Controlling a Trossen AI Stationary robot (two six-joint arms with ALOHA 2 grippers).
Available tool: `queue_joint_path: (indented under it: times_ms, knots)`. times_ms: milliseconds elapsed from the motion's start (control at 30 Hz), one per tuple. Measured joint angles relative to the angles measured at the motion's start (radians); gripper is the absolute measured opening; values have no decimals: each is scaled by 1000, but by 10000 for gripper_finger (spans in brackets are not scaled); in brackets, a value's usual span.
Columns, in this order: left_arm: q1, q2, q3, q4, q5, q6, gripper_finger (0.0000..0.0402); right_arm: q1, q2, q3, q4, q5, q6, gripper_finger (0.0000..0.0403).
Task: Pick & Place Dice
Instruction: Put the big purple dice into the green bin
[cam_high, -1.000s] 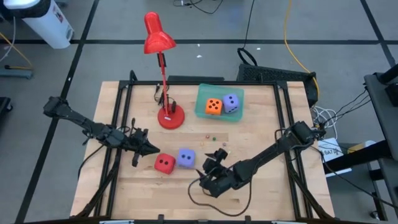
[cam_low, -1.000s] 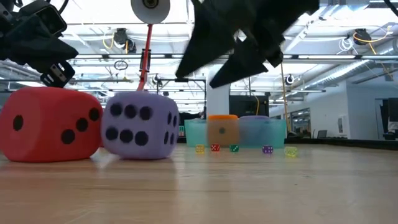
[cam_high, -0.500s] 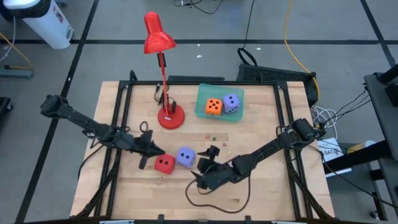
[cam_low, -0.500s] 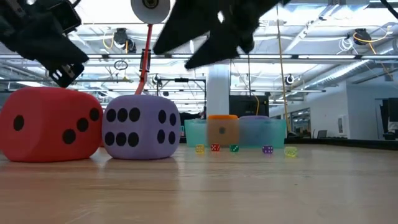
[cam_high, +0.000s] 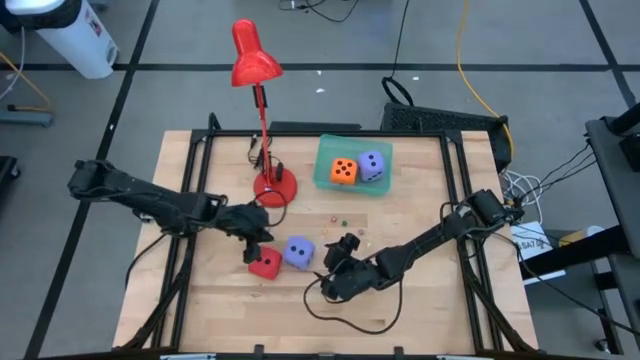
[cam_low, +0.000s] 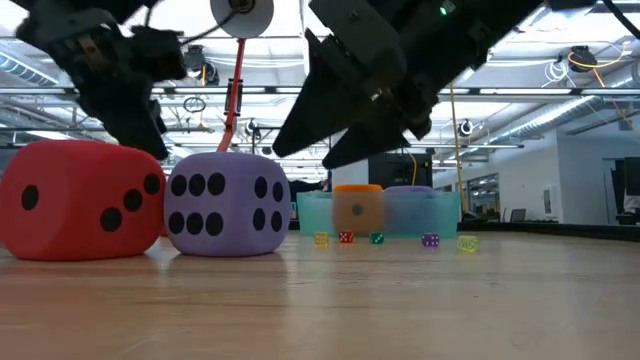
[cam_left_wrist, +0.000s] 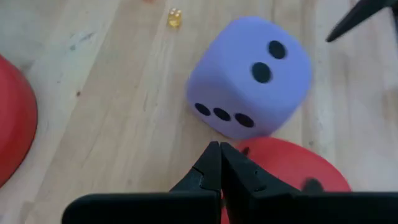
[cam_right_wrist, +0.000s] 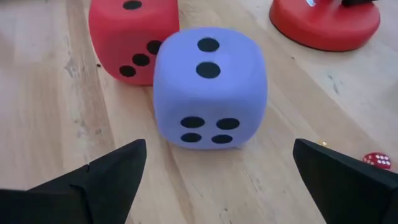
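Red die (cam_right_wrist: 133, 37) and lavender die (cam_right_wrist: 209, 87), both black-pipped; red lamp base (cam_right_wrist: 324, 22).

A robotics lab in an open industrial hall: exposed ceiling ducts (cam_low: 560, 70) and striplights beyond the wooden table (cam_high: 420, 210), with cables (cam_high: 470, 60) trailing behind it.

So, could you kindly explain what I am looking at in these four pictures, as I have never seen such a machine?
It is a robot with two dark arms at a wooden table, each ending in a two-finger claw. One picture looks down from above, one looks level across the tabletop, and two come from cameras on the wrists. On the table a red die and a purple die sit side by side, near a red lamp. A green tray holds an orange die and another purple die. The left claw, shut, hovers over the red die. The right claw, open, faces the purple die. Nothing is held.
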Motion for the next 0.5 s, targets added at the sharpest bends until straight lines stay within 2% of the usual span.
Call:
queue_joint_path:
  times_ms: [333,500]
  knots:
    - [50,224,140,1,106,62,1,-28,0,-198,414,-112,-92,398]
    - [56,322,198,0,119,84,1,-38,0,-252,485,-114,-91,400]
